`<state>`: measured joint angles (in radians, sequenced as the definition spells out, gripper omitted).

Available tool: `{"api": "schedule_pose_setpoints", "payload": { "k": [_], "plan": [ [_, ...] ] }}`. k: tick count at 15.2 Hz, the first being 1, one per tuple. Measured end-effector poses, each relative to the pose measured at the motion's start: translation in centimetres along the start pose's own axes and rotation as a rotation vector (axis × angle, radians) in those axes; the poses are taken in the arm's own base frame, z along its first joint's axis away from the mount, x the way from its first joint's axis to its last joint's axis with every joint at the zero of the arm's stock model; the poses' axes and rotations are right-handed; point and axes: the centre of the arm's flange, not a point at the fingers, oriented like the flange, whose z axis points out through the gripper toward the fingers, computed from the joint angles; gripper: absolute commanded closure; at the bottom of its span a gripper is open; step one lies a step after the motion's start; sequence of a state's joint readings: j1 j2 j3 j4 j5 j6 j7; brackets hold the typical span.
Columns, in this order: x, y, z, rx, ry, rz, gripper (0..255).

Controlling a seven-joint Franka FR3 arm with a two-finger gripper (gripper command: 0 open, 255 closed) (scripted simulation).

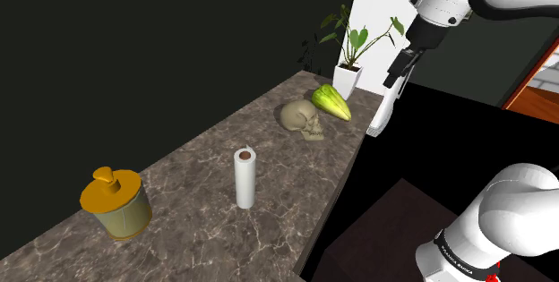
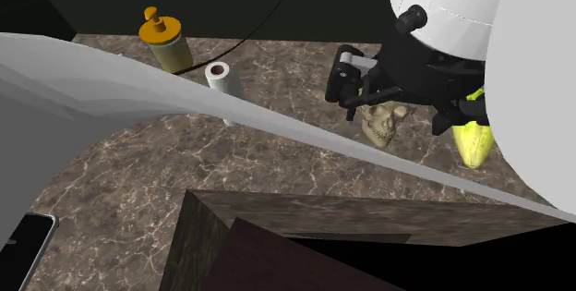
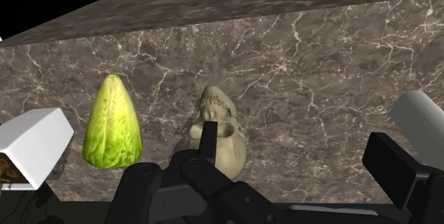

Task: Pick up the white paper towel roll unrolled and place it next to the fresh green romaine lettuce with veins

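**The black pincer is open, and the white paper towel roll is far off**

The black pincer hangs in the air with its two fingers apart and nothing between them. It is up by the edge of the dark stone surface, which has pale veins. The things closest to it are a bone-coloured skull and, just beside that, the pointy green and yellow romaine lettuce. A leafy green plant in a white pot stands behind the lettuce.

The white paper towel roll is well apart from the pincer, past the skull, toward the shoulder view's lower left. It stands straight up on the surface, so its long way runs up and down. It has a brown hole on top. Farther still is a round jar with an orange lid.

I think the pincer must go over the skull to reach the roll, then close on its round sides. The roll is tall and thin, so a bump could tip it.
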<state>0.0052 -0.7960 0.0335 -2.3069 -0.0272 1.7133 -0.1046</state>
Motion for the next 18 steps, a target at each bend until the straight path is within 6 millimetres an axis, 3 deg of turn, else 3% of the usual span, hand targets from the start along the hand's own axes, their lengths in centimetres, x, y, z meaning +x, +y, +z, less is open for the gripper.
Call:
{"api": "schedule_pose_setpoints", "payload": {
  "k": [3,18],
  "plan": [
    [0.5,-1.1,0.8,0.002,0.001,0.006,0],
    [5.5,-17.5,9.6,0.019,0.011,0.080,0]
  ]
}}
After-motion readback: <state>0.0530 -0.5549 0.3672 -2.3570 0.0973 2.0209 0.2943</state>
